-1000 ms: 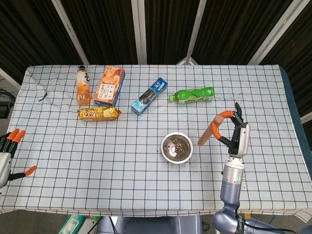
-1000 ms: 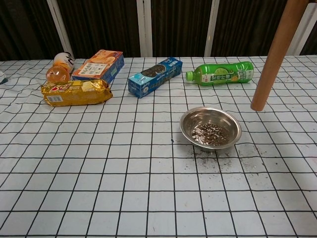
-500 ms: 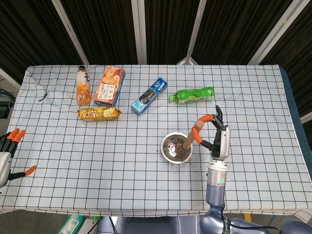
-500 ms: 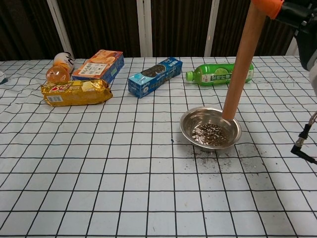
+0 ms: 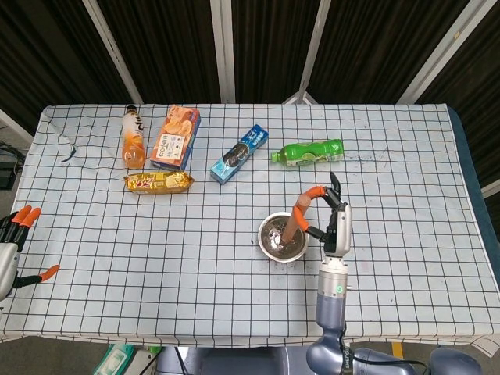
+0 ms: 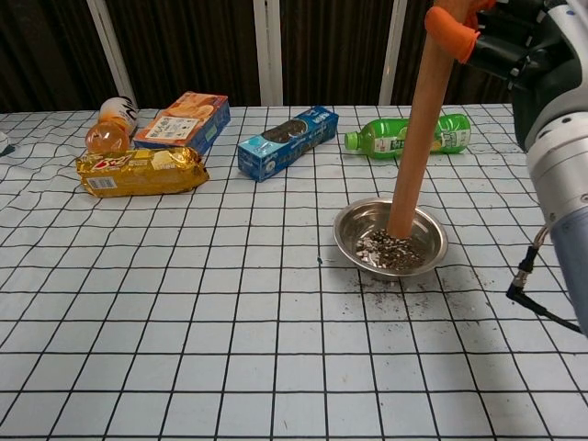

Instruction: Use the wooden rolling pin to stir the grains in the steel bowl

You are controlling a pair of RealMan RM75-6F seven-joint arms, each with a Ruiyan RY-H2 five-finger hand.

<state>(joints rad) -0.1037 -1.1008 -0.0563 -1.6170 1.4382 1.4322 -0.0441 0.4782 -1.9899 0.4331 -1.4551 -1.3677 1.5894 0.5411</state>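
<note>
My right hand (image 5: pixel 328 217) (image 6: pixel 514 46) grips the upper end of the wooden rolling pin (image 6: pixel 418 129) (image 5: pixel 295 223), which stands nearly upright. Its lower end is down inside the steel bowl (image 6: pixel 432 248) (image 5: pixel 269 248), just above the dark and pale grains (image 6: pixel 386 253). The bowl sits right of the table's middle, with spilled grains scattered on the cloth around it. My left hand (image 5: pixel 14 242) hangs open off the table's left edge, holding nothing, and shows only in the head view.
A green bottle (image 6: pixel 413 135) lies just behind the bowl. Further back left lie a blue packet (image 6: pixel 287 141), a yellow snack bag (image 6: pixel 140 171), an orange box (image 6: pixel 184 119) and an orange bottle (image 6: pixel 110 127). A black cable (image 6: pixel 542 299) trails under my right arm.
My right hand has carried the rolling pin leftward from beside the bowl and lowered its tip toward the grains. The left hand has stayed still.
</note>
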